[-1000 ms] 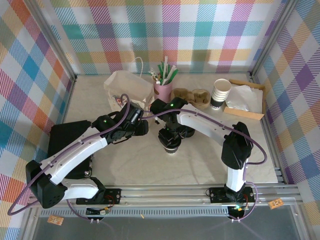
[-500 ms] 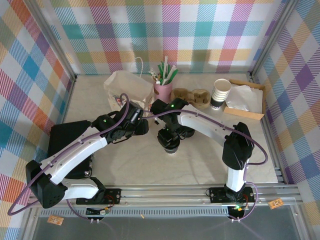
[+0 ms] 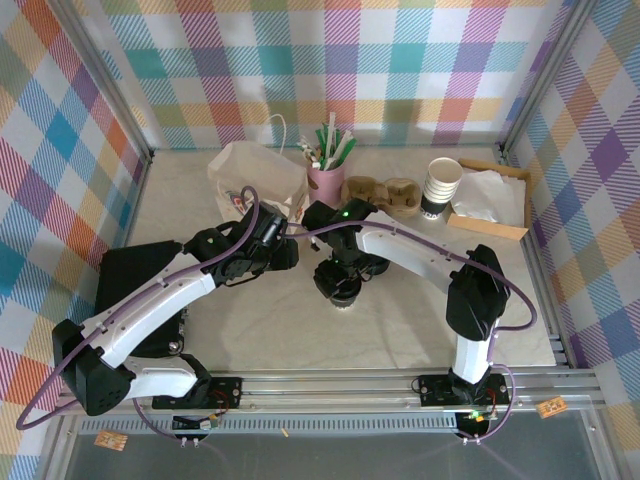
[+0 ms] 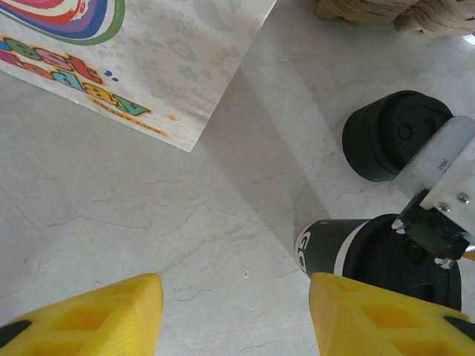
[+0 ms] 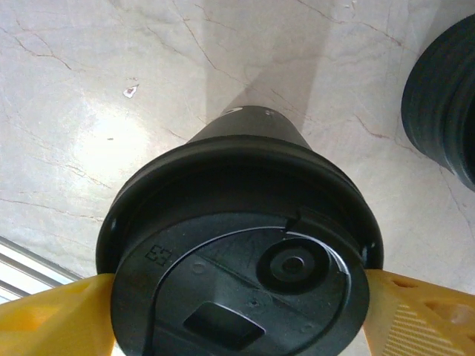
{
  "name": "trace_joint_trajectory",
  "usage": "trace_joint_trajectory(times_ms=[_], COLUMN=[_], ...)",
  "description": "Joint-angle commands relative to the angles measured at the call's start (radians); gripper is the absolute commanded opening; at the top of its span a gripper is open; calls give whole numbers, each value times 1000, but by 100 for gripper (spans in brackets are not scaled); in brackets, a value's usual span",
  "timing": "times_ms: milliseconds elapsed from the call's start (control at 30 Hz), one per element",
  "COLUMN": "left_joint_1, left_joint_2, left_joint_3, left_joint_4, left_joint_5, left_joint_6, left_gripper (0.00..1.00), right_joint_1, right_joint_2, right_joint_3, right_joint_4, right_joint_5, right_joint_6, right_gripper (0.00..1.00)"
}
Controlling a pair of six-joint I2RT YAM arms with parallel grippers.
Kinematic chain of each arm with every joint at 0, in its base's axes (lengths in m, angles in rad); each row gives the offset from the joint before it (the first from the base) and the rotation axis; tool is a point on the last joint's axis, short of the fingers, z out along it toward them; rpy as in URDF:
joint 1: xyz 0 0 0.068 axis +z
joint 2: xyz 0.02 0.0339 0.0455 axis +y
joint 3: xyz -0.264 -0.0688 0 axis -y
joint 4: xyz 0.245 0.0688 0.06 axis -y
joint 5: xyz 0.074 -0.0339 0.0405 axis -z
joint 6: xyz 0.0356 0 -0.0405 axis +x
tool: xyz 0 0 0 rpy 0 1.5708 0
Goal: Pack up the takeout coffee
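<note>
The takeout coffee stands upright on the table in the middle, seen in the top view. Its round black lid takes up most of the right wrist view, and its black band shows at the right of the left wrist view. My right gripper hangs straight over it. Its yellow fingers flank the lid rim on both sides, spread just wider than the lid. My left gripper is open over bare table just left of the cup, with nothing between its fingers.
A white paper bag lies at the back left. A pink cup of straws, a cardboard carrier, a stack of white cups and a napkin box line the back. A black lid stack stands beside the coffee.
The right gripper's fingers have spread wider around the lid. The cup and both arms have hardly moved.
</note>
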Motion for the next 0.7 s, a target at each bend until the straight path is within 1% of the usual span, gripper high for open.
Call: trace_joint_trajectory(times_ms=[0,100,267,367,467,667], left_joint_1=[12,12,12,12,12,11], left_joint_2=[15,21,23,28,39,26], left_joint_3=[40,47,49,46,58,61], left_joint_4=[-28,-28,-14,2,-23,-46], left_joint_5=[8,7,-3,-2,-9,0], left_joint_6=[10,19,37,59,76,61], left_gripper=[54,55,55,55,55,54], right_joint_1=[8,7,6,6,6,-12], right_joint_2=[-17,-21,-37,-49,-71,-124], right_joint_3=[0,19,58,84,102,139], right_joint_4=[-18,-31,-63,-89,-107,-117], right_joint_5=[-5,-2,9,11,14,11], right_joint_6=[4,9,32,56,74,106], right_gripper=[85,89,99,99,99,99])
